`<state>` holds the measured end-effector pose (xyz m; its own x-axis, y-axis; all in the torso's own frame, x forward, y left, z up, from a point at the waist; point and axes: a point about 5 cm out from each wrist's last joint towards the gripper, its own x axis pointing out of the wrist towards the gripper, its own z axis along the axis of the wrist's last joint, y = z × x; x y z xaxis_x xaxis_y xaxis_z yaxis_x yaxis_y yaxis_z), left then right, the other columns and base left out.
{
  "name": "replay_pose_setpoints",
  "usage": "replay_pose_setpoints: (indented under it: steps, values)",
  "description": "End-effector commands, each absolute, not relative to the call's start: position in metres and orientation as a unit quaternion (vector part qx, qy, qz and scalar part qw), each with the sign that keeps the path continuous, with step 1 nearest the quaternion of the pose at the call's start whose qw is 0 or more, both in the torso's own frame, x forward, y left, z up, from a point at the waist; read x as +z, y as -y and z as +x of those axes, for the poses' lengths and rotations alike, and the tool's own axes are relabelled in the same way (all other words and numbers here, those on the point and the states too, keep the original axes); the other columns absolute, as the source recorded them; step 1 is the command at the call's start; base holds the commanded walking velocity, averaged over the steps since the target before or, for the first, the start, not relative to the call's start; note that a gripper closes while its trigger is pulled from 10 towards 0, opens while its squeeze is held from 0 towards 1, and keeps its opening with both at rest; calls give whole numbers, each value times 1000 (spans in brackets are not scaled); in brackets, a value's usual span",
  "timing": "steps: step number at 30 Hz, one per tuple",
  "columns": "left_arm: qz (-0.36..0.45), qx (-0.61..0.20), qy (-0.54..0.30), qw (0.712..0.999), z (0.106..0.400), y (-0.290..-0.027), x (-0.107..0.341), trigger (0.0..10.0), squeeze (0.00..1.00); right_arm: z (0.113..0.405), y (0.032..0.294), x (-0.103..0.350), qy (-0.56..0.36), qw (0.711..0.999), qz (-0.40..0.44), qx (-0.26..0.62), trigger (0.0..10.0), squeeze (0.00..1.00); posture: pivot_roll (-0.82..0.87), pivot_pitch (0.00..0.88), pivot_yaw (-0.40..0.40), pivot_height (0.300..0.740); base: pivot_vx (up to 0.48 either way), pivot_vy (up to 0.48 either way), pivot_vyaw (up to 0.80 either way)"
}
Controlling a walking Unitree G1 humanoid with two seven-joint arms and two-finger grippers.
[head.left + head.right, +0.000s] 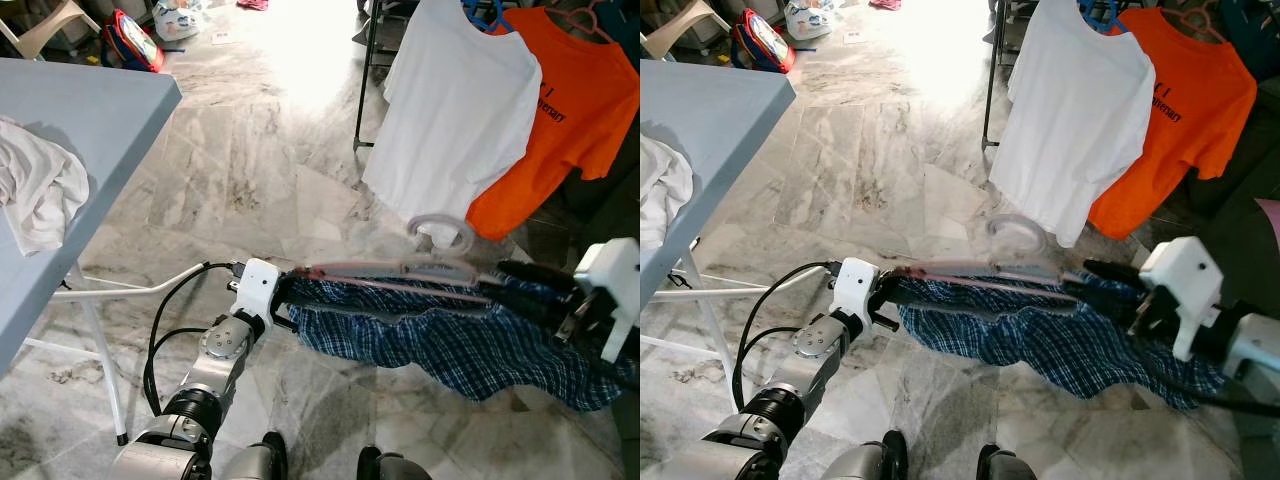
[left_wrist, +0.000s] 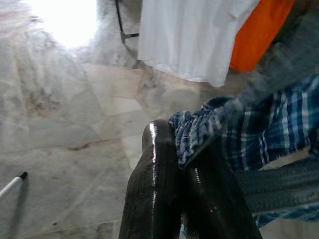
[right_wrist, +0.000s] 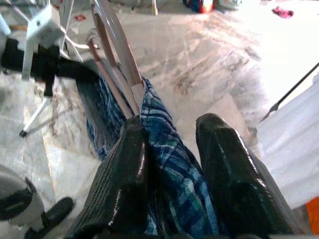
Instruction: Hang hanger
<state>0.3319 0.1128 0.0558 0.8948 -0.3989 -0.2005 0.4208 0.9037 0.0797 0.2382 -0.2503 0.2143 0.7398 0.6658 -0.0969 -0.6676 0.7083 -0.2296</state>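
Both hands are stretching soft blue plaid shorts [image 1: 450,340] with a pink hanger between them: the left hand [image 1: 292,300] is clamping the waistband at one end, the right hand [image 1: 1110,285] pinching the other end. Open marble floor [image 1: 250,170] is lying beyond them.

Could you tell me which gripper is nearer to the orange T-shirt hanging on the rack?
The right gripper is nearer, just below the orange T-shirt. The left gripper holds the shorts' waistband, toward the ironing table.

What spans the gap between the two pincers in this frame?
In the left eye view, a pair of blue plaid shorts with a pink hanger stretches from the left pincer to the right pincer.
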Motion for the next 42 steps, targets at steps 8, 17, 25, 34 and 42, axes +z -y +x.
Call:
replay_pose_setpoints:
  steps: [8,17,25,34,42]
  values:
    - [40,-239,-117,963,319,-106,41,4510,0,244,240,213,44,943,-18,330,10000,0,-61,237,12,740,0,0,0]
    - [30,-305,-59,950,313,-95,51,10000,1000,264,236,191,10,961,-63,270,10000,0,-51,240,7,740,0,0,0]
    - [67,-381,-35,921,301,-89,52,10000,1000,270,236,173,-29,951,-140,275,10000,0,-47,244,-2,740,0,0,0]
    - [116,-424,-7,898,291,-85,52,10000,1000,270,237,159,-72,917,-217,328,10000,0,-45,243,6,740,0,0,0]
    - [159,-364,56,916,303,-92,71,10000,1000,283,244,162,-86,877,-314,354,10000,0,-42,248,17,740,0,0,0]
